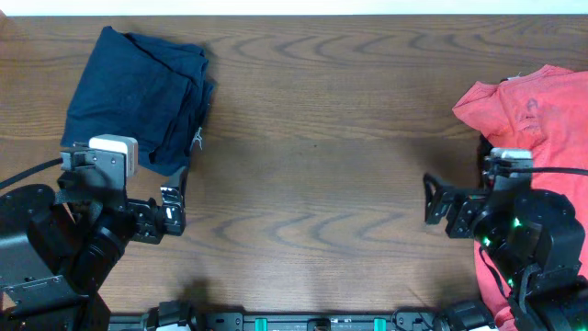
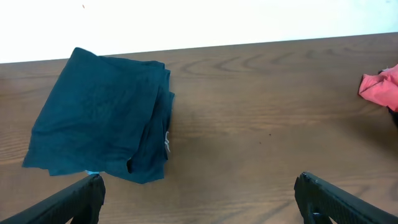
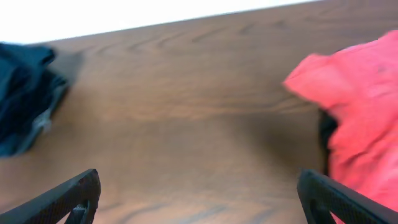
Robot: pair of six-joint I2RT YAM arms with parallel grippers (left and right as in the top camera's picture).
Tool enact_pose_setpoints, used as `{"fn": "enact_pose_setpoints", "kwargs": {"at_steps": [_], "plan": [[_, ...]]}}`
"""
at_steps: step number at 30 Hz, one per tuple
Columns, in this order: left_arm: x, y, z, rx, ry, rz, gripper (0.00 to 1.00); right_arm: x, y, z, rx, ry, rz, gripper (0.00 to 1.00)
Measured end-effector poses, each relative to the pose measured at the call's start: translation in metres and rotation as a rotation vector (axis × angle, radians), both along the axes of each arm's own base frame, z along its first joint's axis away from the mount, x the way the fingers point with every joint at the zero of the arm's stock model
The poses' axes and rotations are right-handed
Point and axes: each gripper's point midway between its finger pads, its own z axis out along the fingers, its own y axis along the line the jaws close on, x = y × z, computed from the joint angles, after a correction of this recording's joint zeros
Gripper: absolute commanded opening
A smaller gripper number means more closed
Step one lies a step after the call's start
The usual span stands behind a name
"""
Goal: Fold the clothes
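Left gripper point(image 1: 172, 210) and right gripper point(image 1: 430, 200) hung spread, empty.
We feared the red garment point(image 1: 537, 101), bunched under our right arm point(image 1: 537, 237), could snag and drag when pinched.

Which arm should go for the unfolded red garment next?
Right. The red garment lies crumpled beside the right pincer, which is open; the left pincer sits across the table by the folded navy clothes.

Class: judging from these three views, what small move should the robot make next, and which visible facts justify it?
Probably move the right gripper to the crumpled red fabric garment and grasp its edge. The dark navy cloth shorts already lie folded at the wooden table's left; the left gripper is open too, both empty.
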Motion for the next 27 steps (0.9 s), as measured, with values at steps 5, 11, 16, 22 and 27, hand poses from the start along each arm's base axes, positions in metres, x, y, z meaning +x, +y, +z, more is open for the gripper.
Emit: {"fn": "enact_pose_setpoints", "kwargs": {"at_steps": [5, 11, 16, 22, 27], "plan": [[0.0, 0.0, 0.0, 0.001, 0.002, 0.002, 0.98, -0.004, -0.022, 0.023, -0.044, -0.18, -0.065, 0.99], [0.0, 0.0, -0.001, 0.001, 0.004, 0.003, 0.98, -0.017, -0.036, 0.001, -0.126, -0.311, -0.053, 0.99], [0.0, 0.0, -0.001, 0.001, 0.004, 0.003, 0.98, -0.015, -0.034, -0.058, -0.154, -0.286, -0.009, 0.99], [0.0, 0.0, -0.001, 0.001, 0.004, 0.002, 0.98, -0.009, -0.027, -0.088, -0.162, -0.373, 0.027, 0.99], [0.0, 0.0, -0.001, 0.001, 0.005, 0.003, 0.98, 0.004, -0.026, -0.111, -0.167, -0.398, 0.038, 0.99]]}}
